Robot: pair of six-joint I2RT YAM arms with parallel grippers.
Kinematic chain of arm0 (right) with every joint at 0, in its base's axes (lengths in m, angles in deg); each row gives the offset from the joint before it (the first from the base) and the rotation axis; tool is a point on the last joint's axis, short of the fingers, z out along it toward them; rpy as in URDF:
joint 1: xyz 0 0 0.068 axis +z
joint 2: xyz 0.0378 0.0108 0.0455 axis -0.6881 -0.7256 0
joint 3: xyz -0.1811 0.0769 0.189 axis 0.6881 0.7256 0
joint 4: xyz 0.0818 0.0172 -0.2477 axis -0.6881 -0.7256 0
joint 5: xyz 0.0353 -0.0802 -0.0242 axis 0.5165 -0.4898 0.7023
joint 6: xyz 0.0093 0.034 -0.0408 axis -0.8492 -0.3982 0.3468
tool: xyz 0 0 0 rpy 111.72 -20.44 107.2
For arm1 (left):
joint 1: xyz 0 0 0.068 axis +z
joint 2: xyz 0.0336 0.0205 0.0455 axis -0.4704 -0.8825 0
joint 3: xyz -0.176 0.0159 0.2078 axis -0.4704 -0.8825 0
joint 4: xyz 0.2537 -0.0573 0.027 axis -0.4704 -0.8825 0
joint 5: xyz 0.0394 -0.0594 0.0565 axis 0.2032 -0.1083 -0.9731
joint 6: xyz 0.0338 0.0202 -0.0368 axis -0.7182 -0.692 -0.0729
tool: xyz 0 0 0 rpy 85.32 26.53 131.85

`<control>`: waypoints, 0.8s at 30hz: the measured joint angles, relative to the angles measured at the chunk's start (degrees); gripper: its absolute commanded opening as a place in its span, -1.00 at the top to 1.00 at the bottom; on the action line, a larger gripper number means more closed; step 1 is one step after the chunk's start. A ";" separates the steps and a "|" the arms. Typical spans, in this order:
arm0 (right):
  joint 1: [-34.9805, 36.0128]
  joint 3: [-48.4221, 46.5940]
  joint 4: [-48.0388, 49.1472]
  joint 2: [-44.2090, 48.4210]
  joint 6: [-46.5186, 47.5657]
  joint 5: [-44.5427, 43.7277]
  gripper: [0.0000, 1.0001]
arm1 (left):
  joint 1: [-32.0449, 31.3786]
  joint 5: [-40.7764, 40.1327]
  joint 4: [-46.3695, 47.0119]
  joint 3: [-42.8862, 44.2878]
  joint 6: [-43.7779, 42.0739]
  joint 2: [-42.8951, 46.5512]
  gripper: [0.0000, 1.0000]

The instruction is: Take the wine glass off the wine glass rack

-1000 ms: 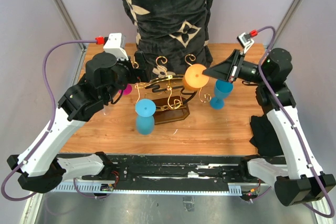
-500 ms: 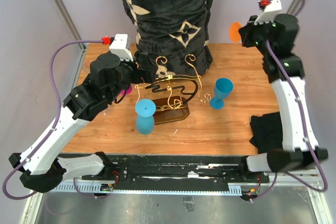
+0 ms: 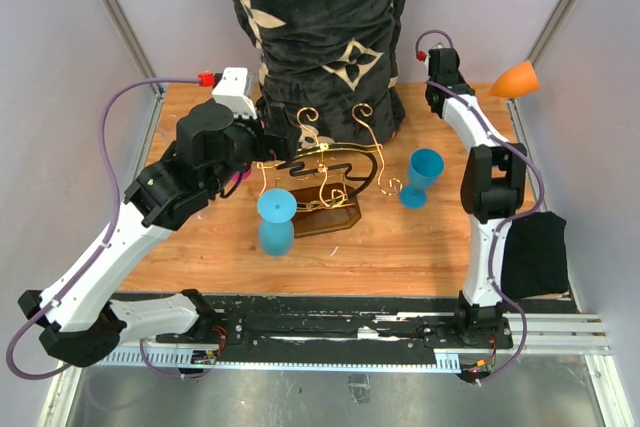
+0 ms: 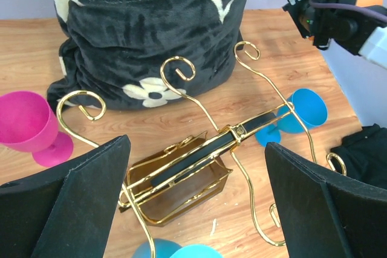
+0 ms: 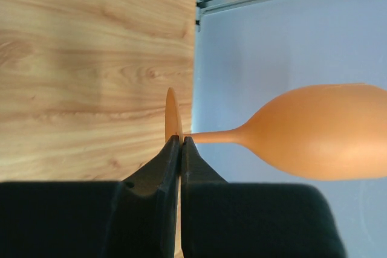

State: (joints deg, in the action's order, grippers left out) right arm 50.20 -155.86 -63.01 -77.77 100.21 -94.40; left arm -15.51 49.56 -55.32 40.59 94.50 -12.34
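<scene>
Wine glass rack (image 3: 330, 212) is being left mid-surface (image 3: 400, 247), its 2 o'clock arm now bare. At its 10 o'clock the left pincer (image 4: 196, 149) is being held wide open, empty. Farthest, at 2 o'clock, the orange wine glass (image 3: 515, 79), hanging there a second ago, is being carried sideways past the surface edge, its foot pinched by the closed right pincer (image 5: 181, 149). Removal is judged done. No writing is being shown.

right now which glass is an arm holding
The orange glass: the right end effector pinches its foot. The pink glass and two blue glasses are not gripped.
</scene>
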 measured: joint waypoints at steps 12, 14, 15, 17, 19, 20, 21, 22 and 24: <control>-0.26 -6.36 11.65 -14.34 14.32 -11.98 0.99 | 0.00 -0.44 0.04 -1.38 0.00 3.85 -0.99; -0.57 -5.11 12.92 -15.96 15.76 -12.52 0.99 | 0.00 -0.44 0.04 -1.38 -0.04 3.78 -0.99; -0.79 -4.63 13.42 -16.87 16.46 -12.83 0.98 | 0.00 -0.44 0.04 -1.36 -0.11 3.78 -0.99; -1.25 -4.17 13.97 -18.29 17.03 -13.03 0.97 | 0.00 -0.46 0.07 -1.33 -0.24 3.80 -0.99; -1.75 -4.15 13.90 -19.54 17.09 -13.07 0.97 | 0.00 -0.46 0.07 -1.33 -0.42 3.80 -0.99; -2.01 -4.15 13.90 -20.11 17.07 -13.09 0.97 | 0.00 -0.46 0.07 -1.33 -0.44 3.80 -0.99; -2.10 -4.15 13.90 -20.63 17.05 -13.16 0.96 | 0.00 -0.46 0.07 -1.33 -0.50 3.78 -0.99; -2.25 -4.17 13.94 -21.20 17.07 -13.25 0.96 | 0.00 -0.46 0.07 -1.33 -0.59 3.78 -0.99; -2.34 -4.22 14.40 -22.21 17.53 -14.16 0.92 | 0.00 -0.46 0.02 -1.20 -0.70 3.76 -0.99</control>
State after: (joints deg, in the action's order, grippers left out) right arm 47.86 -160.08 -48.60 -99.98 117.74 -108.57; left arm -15.51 49.10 -55.30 39.39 93.80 -8.58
